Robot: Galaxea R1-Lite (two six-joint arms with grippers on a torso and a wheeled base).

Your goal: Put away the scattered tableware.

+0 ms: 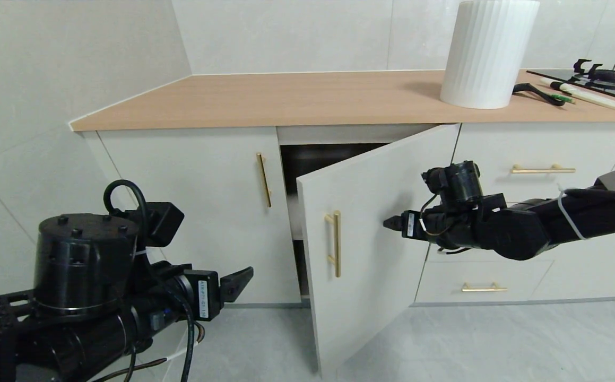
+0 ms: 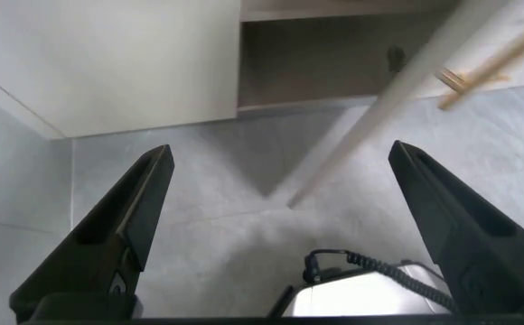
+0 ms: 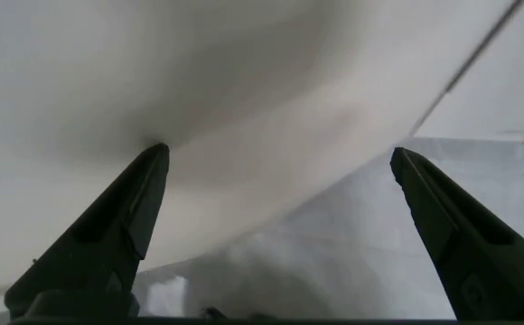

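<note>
Tableware is noted at the right end of the bench [image 1: 286, 98]: a long white utensil [image 1: 583, 95] laid flat, axis slanting from rear left to front right, beside a black-handled utensil [image 1: 538, 93]. The left claw [image 2: 280, 152] is spread wide; the right claw [image 1: 392, 223] (likewise wide) is held just beside the open cabinet door [image 1: 371, 254].

A black utensil with a curved handle [image 1: 535, 91] lies flat on the wooden countertop [image 1: 286, 98]. Just beside it lies a long cream-coloured utensil [image 1: 588, 96], set at an angle. A small green piece [image 1: 562, 98] sits between them.
</note>
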